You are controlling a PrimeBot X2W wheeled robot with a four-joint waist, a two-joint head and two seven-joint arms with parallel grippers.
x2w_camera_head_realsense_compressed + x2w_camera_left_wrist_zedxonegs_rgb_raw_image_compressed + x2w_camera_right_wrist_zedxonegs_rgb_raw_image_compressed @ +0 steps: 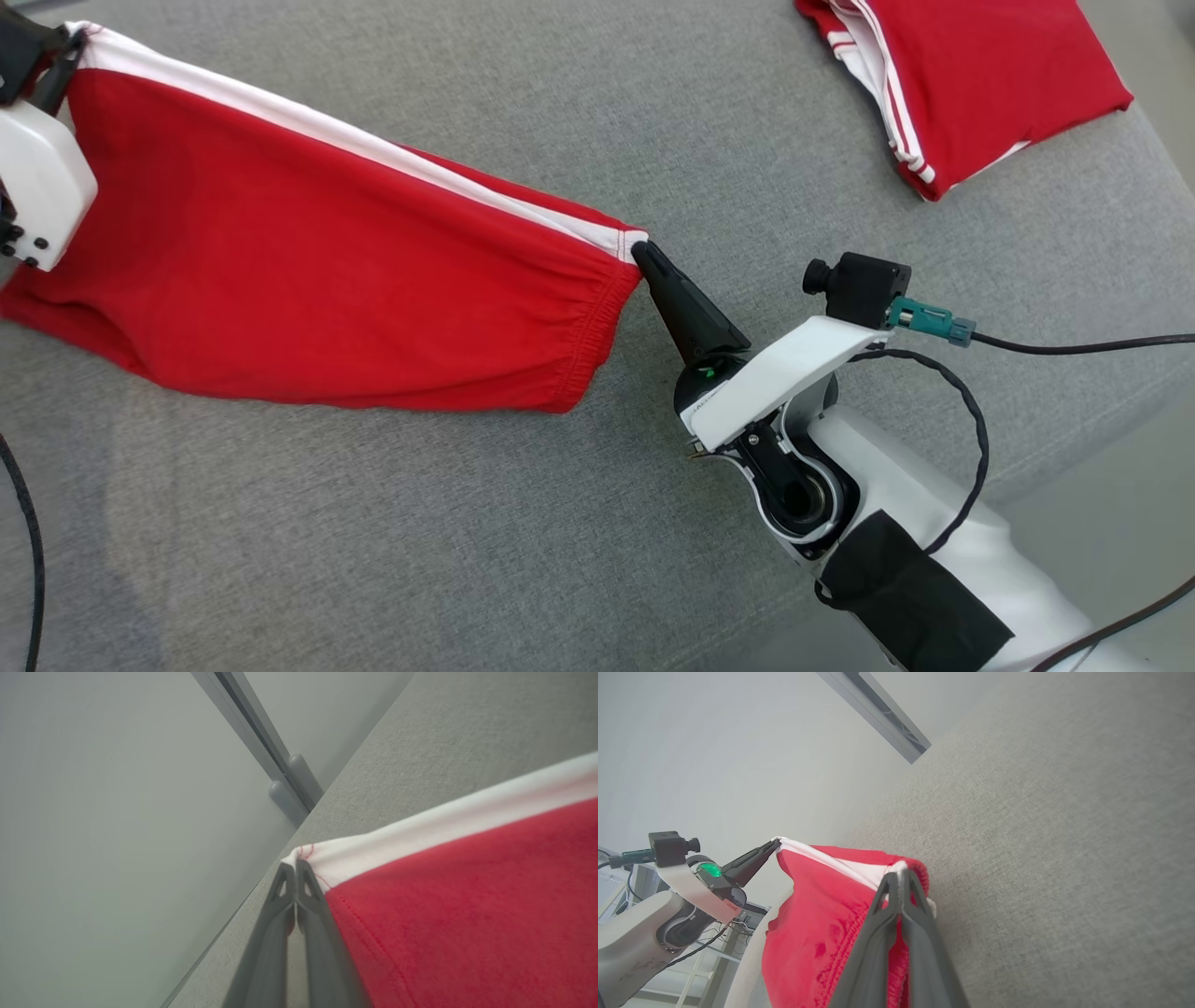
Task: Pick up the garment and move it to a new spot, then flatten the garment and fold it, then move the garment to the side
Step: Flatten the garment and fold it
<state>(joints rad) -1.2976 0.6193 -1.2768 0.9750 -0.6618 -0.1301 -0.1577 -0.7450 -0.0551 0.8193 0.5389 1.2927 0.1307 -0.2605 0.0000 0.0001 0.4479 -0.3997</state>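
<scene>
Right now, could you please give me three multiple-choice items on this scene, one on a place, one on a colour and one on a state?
1. Where in the head view is the folded garment? A lower left; B upper right; C centre.
2. What colour is the stripe on the shorts? A blue; B black; C white.
3. How is the right end effector? A shut on the shorts' waistband corner; B open above them; C shut and empty.
Answers: 1 B, it lies on the cushion by the top right corner; 2 C, a white band runs along the red cloth's upper edge; 3 A, its fingers pinch the corner by the elastic hem.
</scene>
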